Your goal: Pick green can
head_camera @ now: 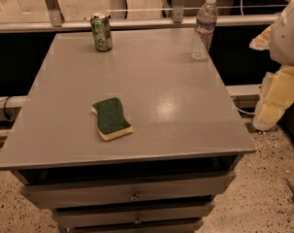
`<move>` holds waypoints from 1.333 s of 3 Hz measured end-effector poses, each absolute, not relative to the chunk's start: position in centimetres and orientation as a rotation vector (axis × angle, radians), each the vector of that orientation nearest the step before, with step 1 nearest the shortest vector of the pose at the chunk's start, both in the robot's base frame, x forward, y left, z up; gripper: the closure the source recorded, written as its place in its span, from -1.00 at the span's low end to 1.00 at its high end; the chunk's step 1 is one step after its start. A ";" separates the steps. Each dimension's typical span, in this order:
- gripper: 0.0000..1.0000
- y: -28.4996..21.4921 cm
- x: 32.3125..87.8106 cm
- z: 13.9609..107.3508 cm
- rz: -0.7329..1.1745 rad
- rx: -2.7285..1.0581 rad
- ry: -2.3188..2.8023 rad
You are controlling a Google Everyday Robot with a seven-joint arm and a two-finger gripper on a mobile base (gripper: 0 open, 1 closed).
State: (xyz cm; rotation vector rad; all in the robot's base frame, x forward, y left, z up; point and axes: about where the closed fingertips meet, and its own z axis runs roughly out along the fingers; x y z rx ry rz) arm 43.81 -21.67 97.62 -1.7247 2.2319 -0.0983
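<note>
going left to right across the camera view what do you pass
green can → water bottle → robot arm at the right edge. The sponge lies nearer and overlaps the can's span, so it is left out. The gripper is in view.

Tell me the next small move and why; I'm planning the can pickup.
Probably swing the gripper, now off the right edge of the table, leftward toward the can. The can stands upright at the far left, well apart from it; the bottle stands far right, so pass clear of that.
</note>
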 end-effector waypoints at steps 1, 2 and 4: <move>-1.00 -21.7 43.8 97.6 -0.099 -1.725 2.232; -1.00 -19.6 46.2 96.3 -0.012 -1.702 2.186; -1.00 -12.4 55.0 93.0 0.121 -1.609 2.097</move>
